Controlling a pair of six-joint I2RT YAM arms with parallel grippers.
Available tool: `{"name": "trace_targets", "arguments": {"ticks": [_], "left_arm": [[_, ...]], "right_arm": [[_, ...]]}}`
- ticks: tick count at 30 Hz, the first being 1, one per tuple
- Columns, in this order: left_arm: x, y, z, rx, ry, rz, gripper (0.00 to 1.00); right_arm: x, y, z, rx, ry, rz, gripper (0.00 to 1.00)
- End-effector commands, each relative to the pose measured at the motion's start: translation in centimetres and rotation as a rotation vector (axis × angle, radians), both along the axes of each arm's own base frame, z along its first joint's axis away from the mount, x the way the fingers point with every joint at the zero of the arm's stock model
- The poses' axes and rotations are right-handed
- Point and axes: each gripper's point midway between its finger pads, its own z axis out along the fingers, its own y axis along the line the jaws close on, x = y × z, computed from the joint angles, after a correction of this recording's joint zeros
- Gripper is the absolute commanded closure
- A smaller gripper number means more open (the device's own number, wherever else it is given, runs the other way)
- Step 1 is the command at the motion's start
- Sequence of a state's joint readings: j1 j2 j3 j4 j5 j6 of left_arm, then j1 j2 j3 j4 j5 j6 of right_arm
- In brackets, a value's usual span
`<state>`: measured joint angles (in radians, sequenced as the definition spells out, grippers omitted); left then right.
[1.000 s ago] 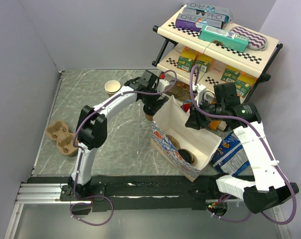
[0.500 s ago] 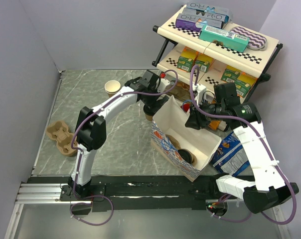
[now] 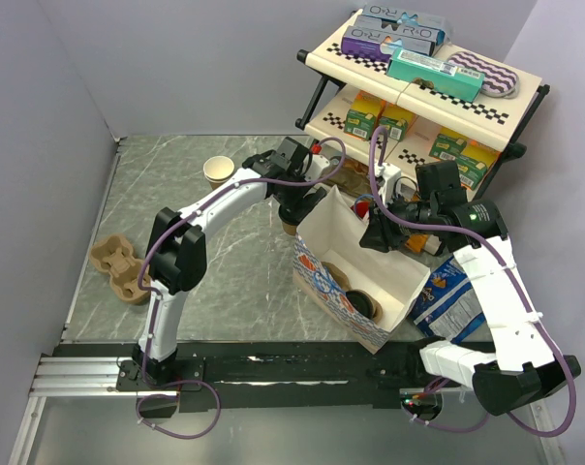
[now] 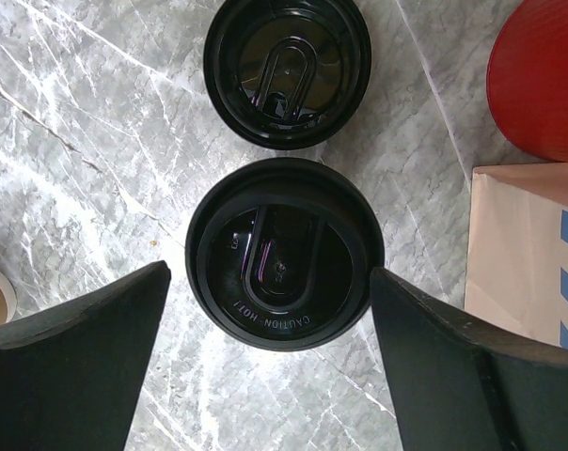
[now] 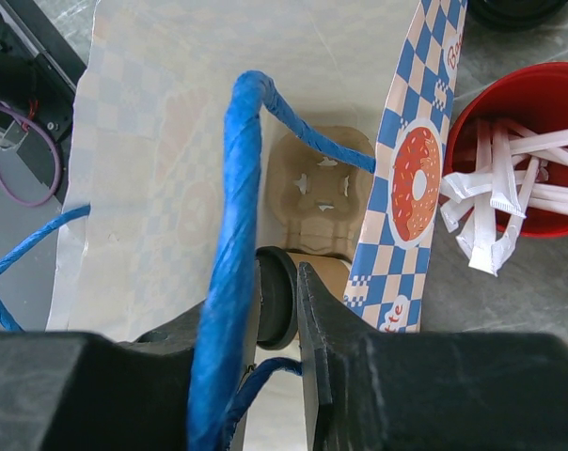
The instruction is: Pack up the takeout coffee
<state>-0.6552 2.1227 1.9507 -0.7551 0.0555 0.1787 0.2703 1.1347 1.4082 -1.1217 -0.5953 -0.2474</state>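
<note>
Two brown cups with black lids stand on the marble table behind the bag. In the left wrist view the nearer lid [image 4: 284,254] lies between the fingers of my open left gripper [image 4: 270,272], with a gap on the left side only. The other lid [image 4: 287,70] is just beyond. In the top view my left gripper [image 3: 294,209] hovers over that cup [image 3: 289,229]. My right gripper [image 5: 279,271] [image 3: 375,233] is shut on the rim of the white and blue paper bag [image 3: 355,276], by its blue rope handle [image 5: 232,216]. Inside the bag is another black-lidded cup [image 5: 276,299] [image 3: 366,306].
A cardboard cup carrier [image 5: 320,193] sits in the bag; a second one [image 3: 121,266] lies at the table's left. A red cup of stirrers [image 5: 528,160] [image 4: 543,80] stands beside the bag. A lidless cup [image 3: 218,171], a snack packet [image 3: 449,295] and a stocked shelf [image 3: 418,92] are nearby.
</note>
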Motion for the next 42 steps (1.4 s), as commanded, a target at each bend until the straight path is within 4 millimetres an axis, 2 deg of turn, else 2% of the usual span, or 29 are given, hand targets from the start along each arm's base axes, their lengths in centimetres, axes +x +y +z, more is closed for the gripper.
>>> {"name": "trace_targets", "arguments": {"ticks": [1,16,26,33,35,36,37,38,39,41,42], "left_arm": [[-0.6,-0.2,0.8,-0.009,0.001,-0.011,0.07],[-0.8,-0.4,-0.3,0.0,0.033,-0.029,0.12],[-0.8,-0.7,-0.8,0.001,0.048,-0.044,0.21],[-1.1,-0.4,0.1,0.002,0.038,-0.049,0.39],[-1.5,0.2,0.2,0.02,0.046,-0.053,0.45],[-1.8,0.6,1.1,0.021,0.034,-0.053,0.47],[-2.3,1.1,0.7,0.036,0.045,-0.054,0.51],[-2.4,1.7,0.9,0.044,0.043,-0.047,0.55],[-2.7,2.2,1.9,0.038,0.031,-0.043,0.59],[-3.4,3.5,1.7,0.049,0.048,-0.033,0.65],[-3.8,3.9,2.7,0.037,0.04,-0.03,0.67]], "right_arm": [[-0.1,0.1,1.3,0.03,-0.032,-0.002,0.71],[0.0,0.2,1.1,0.033,-0.027,0.0,0.71],[0.2,0.3,0.9,0.033,-0.022,0.001,0.71],[0.2,0.2,0.9,0.026,-0.028,0.008,0.76],[0.0,0.2,0.8,0.022,-0.027,0.014,0.8],[-0.1,0.2,0.6,0.019,-0.025,0.017,0.82],[-0.2,0.2,0.6,0.019,-0.026,0.022,0.86],[-0.2,0.2,0.6,0.017,-0.028,0.032,0.89],[-0.4,0.3,0.8,0.025,-0.032,0.041,0.91],[-0.4,0.6,1.1,0.038,-0.04,0.059,0.99],[-0.5,0.9,1.6,0.059,-0.042,0.076,1.0]]}}
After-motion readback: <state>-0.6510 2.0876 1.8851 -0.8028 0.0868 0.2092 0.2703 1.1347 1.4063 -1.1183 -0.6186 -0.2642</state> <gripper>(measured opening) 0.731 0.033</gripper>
